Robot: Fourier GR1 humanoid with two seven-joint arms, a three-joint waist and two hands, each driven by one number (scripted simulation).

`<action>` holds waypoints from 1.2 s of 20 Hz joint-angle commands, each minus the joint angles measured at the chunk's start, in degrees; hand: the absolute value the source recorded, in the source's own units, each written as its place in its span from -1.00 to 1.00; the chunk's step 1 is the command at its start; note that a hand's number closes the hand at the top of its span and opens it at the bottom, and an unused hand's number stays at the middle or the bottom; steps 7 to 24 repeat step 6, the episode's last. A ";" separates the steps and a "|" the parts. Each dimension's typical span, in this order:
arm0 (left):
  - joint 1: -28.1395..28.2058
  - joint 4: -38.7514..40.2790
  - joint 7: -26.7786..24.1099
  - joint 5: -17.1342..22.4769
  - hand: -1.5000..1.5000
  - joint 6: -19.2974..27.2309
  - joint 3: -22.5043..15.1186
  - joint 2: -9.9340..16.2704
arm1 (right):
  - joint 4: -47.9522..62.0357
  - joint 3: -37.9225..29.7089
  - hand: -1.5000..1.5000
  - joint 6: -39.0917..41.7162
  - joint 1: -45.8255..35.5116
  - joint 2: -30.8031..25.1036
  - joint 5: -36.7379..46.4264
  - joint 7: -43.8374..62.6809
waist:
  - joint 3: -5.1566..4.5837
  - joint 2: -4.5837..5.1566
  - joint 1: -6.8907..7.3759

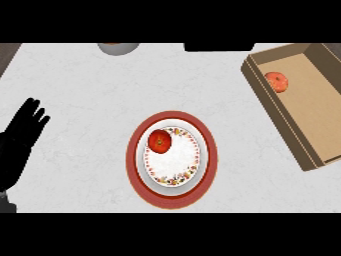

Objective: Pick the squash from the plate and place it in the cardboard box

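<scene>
The black left hand [16,136] rests at the left edge of the white marbled worktop [77,90], fingers straight and apart, holding nothing. The round red squash [160,140] sits on the patterned white plate with its red rim [174,197]. An orange fruit [277,82] lies in the brown cardboard box [317,159].

Red squash [160,141]; white plate [179,170], floral rim, red border; brown box [317,120]; orange, perhaps fruit [277,82].
</scene>
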 commanded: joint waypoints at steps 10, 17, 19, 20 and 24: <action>-3.04 4.39 -0.78 1.44 0.00 -3.16 3.58 1.68 | -2.71 -4.12 -1.00 7.14 10.40 -3.57 -6.11 -5.36 | -0.01 0.14 0.21; -3.04 4.39 -0.78 1.44 0.00 -3.16 3.58 1.68 | -2.71 -4.12 -1.00 7.14 10.40 -3.57 -6.11 -5.36 | -0.01 0.14 0.21; -3.04 4.39 -0.78 1.44 0.00 -3.16 3.58 1.68 | -2.71 -4.12 -1.00 7.14 10.40 -3.57 -6.11 -5.36 | -0.01 0.14 0.21; -3.04 4.39 -0.78 1.44 0.00 -3.16 3.58 1.68 | -2.71 -4.12 -1.00 7.14 10.40 -3.57 -6.11 -5.36 | -0.01 0.14 0.21; -3.04 4.39 -0.78 1.44 0.00 -3.16 3.58 1.68 | -2.71 -4.12 -1.00 7.14 10.40 -3.57 -6.11 -5.36 | -0.01 0.14 0.21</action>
